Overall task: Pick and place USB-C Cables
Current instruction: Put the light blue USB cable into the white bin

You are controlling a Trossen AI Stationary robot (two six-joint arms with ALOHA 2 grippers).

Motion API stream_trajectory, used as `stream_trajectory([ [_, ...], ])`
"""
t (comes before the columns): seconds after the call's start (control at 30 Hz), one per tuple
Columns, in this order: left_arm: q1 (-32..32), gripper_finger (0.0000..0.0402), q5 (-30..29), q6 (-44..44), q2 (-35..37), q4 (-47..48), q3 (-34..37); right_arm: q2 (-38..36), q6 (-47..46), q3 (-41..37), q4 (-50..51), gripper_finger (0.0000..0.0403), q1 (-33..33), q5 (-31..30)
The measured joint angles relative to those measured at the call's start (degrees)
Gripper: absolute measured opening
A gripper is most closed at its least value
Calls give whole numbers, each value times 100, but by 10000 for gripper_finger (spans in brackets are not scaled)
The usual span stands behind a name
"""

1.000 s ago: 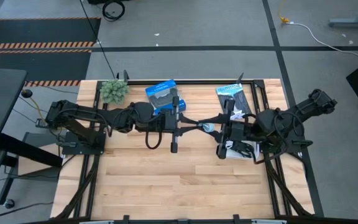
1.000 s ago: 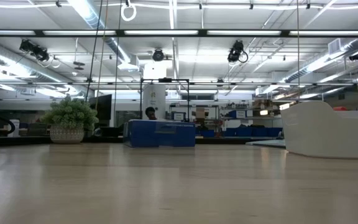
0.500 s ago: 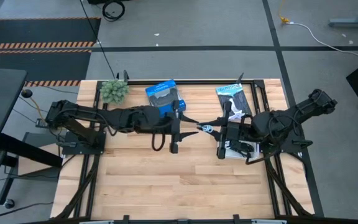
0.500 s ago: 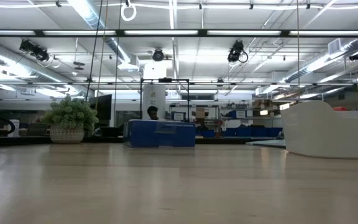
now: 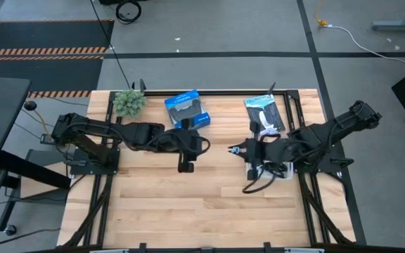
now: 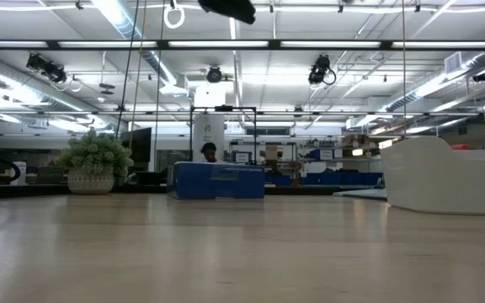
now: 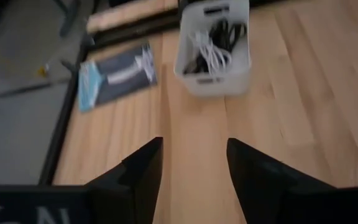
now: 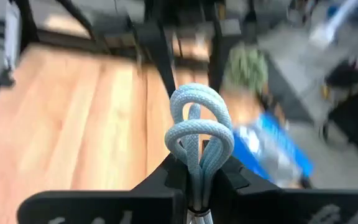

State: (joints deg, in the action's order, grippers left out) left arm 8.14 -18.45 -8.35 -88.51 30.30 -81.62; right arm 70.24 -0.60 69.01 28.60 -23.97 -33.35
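Observation:
A pale blue-grey USB-C cable (image 8: 197, 134), folded into loops, sits in my right gripper (image 8: 197, 179), which is shut on it above the table's middle (image 5: 233, 149). My left gripper (image 7: 193, 165) stands open with nothing between its fingers, a short way toward the table's left (image 5: 201, 145). More cables, white and black, lie in a white bin (image 7: 213, 53), which shows partly under my right arm in the high view (image 5: 262, 171). My right gripper pinches the folded cable bundle between its two fingers (image 8: 166, 180), several strands together. The fingers point roughly level toward the table's left. The looped end (image 8: 194, 106) stands out beyond the fingertips, and the cable is lifted clear of the table.
A blue box (image 5: 187, 109) and a small plant (image 5: 129, 102) stand at the far edge. A black and blue packet (image 5: 264, 112) lies far right. Bare wood lies along the near half (image 5: 202, 211). A dark arm part shows at the top of the low view (image 6: 230, 8).
The two grippers met at the table's middle around the pale cable. My right gripper shut on it, my left gripper opened and let go. My left gripper has since drawn back toward the table's left; my right gripper has turned, keeping the cable clear of the table.

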Motion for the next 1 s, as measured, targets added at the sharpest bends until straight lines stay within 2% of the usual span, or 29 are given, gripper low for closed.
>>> stream_trajectory([
  [0.2, 0, 176, 3, 377, 0, 635, 0, 0, -1377, -13, 1527, 38, 85, 345],
  [0.33, 0, 176, 3, 609, 0, 1051, -2, -4, -2147, -284, 2143, 38, 85, 595],
  [0.47, 0, 176, 3, 789, 0, 1350, -2, -1, -2660, -725, 2376, 39, 85, 1030],
  [0.8, 7, 176, 3, 967, 1, 1650, -2, -4, -3573, -1813, 2954, 39, 85, 1554],
  [1.0, 7, 176, 6, 970, 1, 1666, -2, -4, -3939, -2609, 2839, 39, 157, 2108],
])
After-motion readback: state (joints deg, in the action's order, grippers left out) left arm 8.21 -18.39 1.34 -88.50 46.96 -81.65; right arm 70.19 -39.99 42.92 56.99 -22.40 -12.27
